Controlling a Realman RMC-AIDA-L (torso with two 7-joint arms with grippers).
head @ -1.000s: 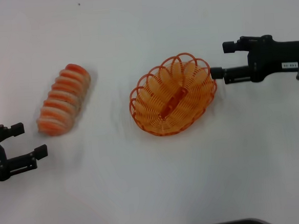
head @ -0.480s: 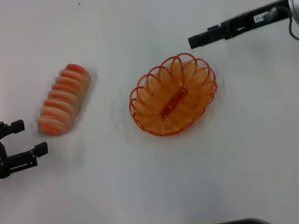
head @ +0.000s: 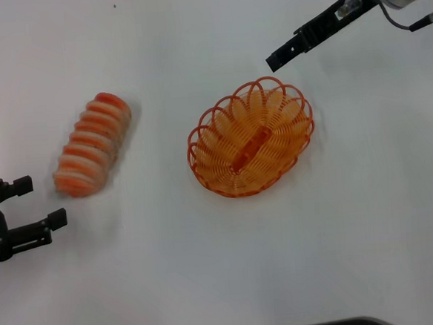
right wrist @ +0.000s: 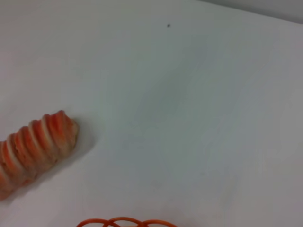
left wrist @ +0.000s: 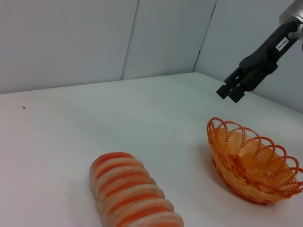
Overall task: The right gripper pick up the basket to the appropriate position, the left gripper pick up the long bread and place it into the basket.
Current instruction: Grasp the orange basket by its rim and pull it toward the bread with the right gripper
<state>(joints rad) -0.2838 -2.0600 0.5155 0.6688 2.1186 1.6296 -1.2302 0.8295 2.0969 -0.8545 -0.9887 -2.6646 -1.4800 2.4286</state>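
Bread (head: 92,145) lying slanted on the surface (head: 164,270), basket (head: 251,145) slanted the same way, left gripper (head: 28,213) jaws wide apart near the bread's near end, right gripper (head: 278,58) raised past the basket, jaws look closed on nothing.

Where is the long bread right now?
In the head view the long bread lies on the table's left side, apart from the basket, just beyond the open left hand.

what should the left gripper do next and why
Probably move the left gripper forward to straddle the long bread. Its fingers are open and empty just short of the loaf's near end. The basket sits on the table with nothing in it, and the right gripper hangs above its far rim, holding nothing.
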